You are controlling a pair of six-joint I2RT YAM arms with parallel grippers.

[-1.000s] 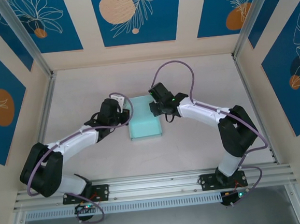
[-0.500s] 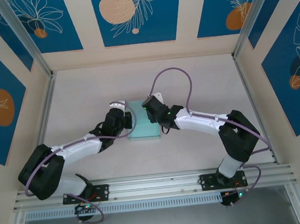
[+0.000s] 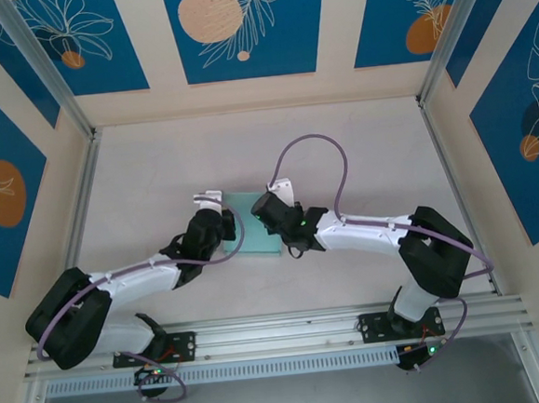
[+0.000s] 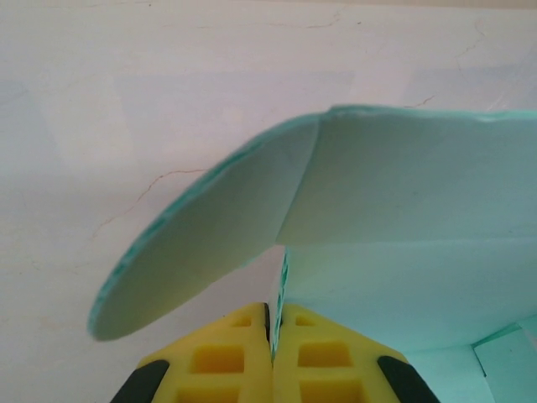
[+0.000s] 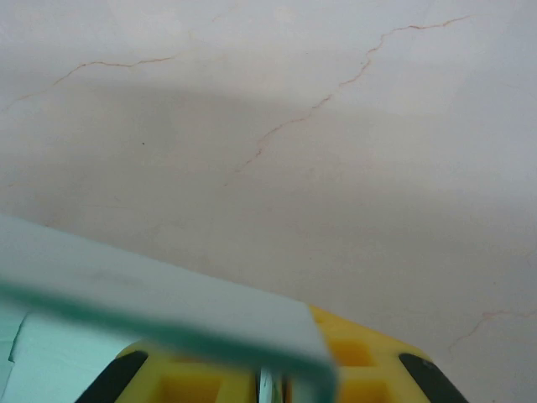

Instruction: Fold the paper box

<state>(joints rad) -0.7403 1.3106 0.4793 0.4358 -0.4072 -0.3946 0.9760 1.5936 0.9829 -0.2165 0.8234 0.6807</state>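
The mint-green thin card paper box (image 3: 253, 226) lies mid-bench (image 3: 154, 164), between the two arms and only partly formed. The left claw (image 4: 272, 336) is clenched on a thin upright wall of it, just beside a rounded flap (image 4: 201, 252) that curls outward. The right claw (image 5: 273, 382) sits under a card edge at the opposite side; whether it grips I cannot tell. The step in hand looks like raising the side walls. The next move calls for a steady hold while that flap is tucked inward.
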